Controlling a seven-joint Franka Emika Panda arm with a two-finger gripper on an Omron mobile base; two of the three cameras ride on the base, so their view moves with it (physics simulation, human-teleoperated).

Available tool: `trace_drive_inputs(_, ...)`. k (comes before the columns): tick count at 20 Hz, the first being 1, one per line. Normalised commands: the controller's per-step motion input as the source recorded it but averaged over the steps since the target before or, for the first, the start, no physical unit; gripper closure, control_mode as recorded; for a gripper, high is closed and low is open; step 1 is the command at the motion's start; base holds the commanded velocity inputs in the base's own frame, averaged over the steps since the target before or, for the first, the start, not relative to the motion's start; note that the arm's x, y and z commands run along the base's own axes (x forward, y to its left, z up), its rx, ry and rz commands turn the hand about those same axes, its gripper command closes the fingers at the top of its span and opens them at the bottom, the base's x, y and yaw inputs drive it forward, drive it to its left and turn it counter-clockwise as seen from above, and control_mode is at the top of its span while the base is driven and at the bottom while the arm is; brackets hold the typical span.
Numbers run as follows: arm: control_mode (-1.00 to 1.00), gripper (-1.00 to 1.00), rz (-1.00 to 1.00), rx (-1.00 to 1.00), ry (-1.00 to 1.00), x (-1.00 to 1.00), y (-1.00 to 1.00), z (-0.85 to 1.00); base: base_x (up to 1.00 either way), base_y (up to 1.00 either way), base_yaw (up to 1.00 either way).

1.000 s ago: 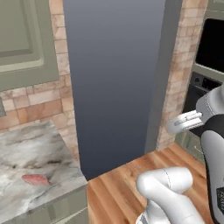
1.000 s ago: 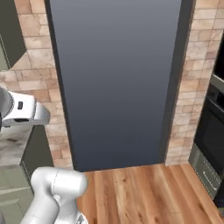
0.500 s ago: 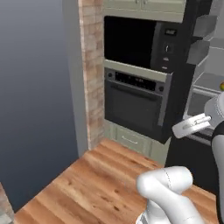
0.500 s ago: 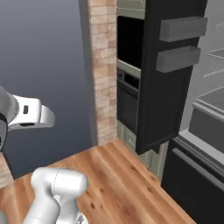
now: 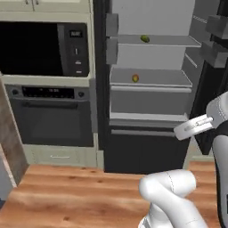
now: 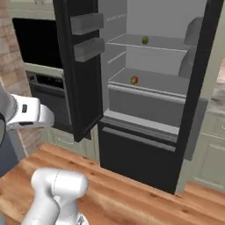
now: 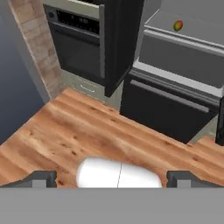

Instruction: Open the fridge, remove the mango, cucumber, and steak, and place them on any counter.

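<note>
Straight ahead of the base stands the fridge (image 5: pixel 147 84), both doors swung open, light grey interior exposed, lower drawer (image 6: pixel 136 154) shut. Mango (image 5: pixel 135 78) sits on the middle shelf, left of centre, red-to-yellow; same fruit at (image 6: pixel 134 80) and top right of the hand view (image 7: pixel 177 25). Cucumber (image 5: pixel 144 38) lies on the upper shelf above it, a small dark green blob, also at (image 6: pixel 145 40); too small to read its orientation. Mango and cucumber are well apart, one shelf between them. Left fridge door (image 6: pixel 79 66) carries two grey door bins (image 6: pixel 88 37); right door (image 6: pixel 197 79) stands open toward the counter (image 6: pixel 217 103), of which just a marbled sliver shows at the right edge over sage cabinets. Left of the fridge: black microwave (image 5: pixel 42 42) above a black oven (image 5: pixel 46 116) in beige cabinetry, brick wall (image 7: pixel 37 43) beyond that. Floor is wood plank (image 5: pixel 67 196). Gripper (image 7: pixel 116 178): two dark fingertips (image 7: pixel 41 178) sit far apart at the bottom of the hand view, jaws spread wide, nothing between them. It hangs over the floor, well short of the fridge and pointed down toward the drawer front.
</note>
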Motion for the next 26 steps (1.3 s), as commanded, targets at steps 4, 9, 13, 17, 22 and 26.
trace_drive_inputs(4,1.0,-1.0,0.0,0.0,0.0,0.0,0.0,0.0,-0.02,-0.34,-0.8)
trace_drive_inputs(9,1.0,-1.0,0.0,0.0,0.0,0.0,0.0,0.0,0.03,-0.02,-0.29)
trace_drive_inputs(13,1.0,-1.0,0.0,0.0,0.0,0.0,0.0,0.0,0.2,0.05,0.0)
trace_drive_inputs(17,1.0,-1.0,0.0,0.0,0.0,0.0,0.0,0.0,0.51,0.12,0.0)
trace_drive_inputs(22,1.0,-1.0,0.0,0.0,0.0,0.0,0.0,0.0,0.81,0.0,-0.03)
trace_drive_inputs(26,1.0,-1.0,0.0,0.0,0.0,0.0,0.0,0.0,0.84,0.16,-0.02)
